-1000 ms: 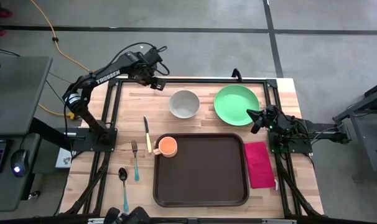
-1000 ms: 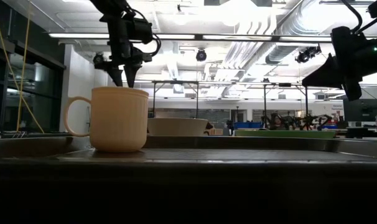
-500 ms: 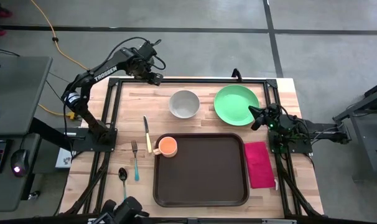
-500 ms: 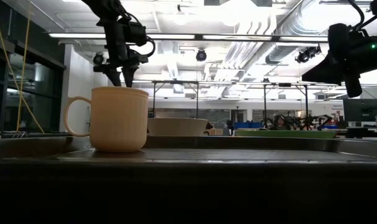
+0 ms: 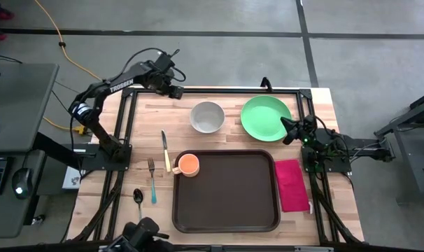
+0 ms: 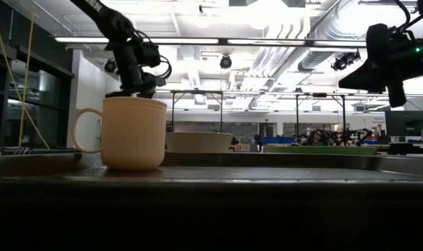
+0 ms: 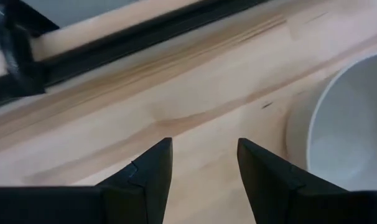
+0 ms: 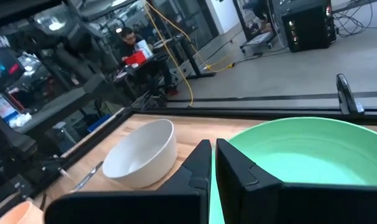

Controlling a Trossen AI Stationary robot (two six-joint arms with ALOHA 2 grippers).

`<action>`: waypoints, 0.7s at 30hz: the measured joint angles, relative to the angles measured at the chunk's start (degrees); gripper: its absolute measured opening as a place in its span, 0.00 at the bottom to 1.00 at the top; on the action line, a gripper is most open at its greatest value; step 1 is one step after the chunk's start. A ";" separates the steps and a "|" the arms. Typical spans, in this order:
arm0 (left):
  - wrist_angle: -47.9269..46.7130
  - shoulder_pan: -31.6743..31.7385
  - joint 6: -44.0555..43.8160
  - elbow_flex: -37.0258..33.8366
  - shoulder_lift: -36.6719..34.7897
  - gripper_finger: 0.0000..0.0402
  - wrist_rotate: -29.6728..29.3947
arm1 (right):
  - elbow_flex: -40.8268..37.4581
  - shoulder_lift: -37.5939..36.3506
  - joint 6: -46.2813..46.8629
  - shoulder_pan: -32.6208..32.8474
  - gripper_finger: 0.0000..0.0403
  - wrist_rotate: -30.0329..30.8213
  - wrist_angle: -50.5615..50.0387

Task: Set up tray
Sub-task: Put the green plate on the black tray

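Note:
The dark brown tray [image 5: 229, 203] lies at the table's near middle, and an orange cup [image 5: 188, 164] stands upright in its far left corner. A white bowl [image 5: 207, 117] and a green plate [image 5: 264, 117] rest on the wood beyond the tray. My left gripper [image 7: 204, 162] is open and points steeply down over bare wood just left of the bowl [image 7: 356, 130]. In the low view the cup [image 6: 131, 132] hides its fingertips. My right gripper [image 8: 212, 155] is shut and hangs in the air by the plate's right edge [image 8: 300, 155], holding nothing.
A knife [image 5: 165, 149], a fork [image 5: 152, 178] and a spoon [image 5: 139, 203] lie on the wood left of the tray. A magenta napkin [image 5: 290, 183] lies to the tray's right. A black frame rail [image 5: 219, 89] runs along the far edge.
My left gripper has come down toward the wood beside the white bowl, staying open; in the low view it sinks behind the cup's rim. My right gripper has turned a little in place. Nothing on the table has moved.

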 joint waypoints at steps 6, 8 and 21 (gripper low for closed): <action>6.70 0.00 -0.15 -5.35 -0.02 0.53 2.31 | 0.02 0.00 0.10 0.02 0.00 0.81 1.13; 8.72 0.00 -0.75 -6.85 -0.02 0.53 2.85 | 0.02 0.02 0.78 0.00 0.00 0.81 1.13; 18.66 0.00 -1.07 -11.49 -0.07 0.53 5.21 | 11.29 11.42 2.91 0.00 0.00 0.55 -10.73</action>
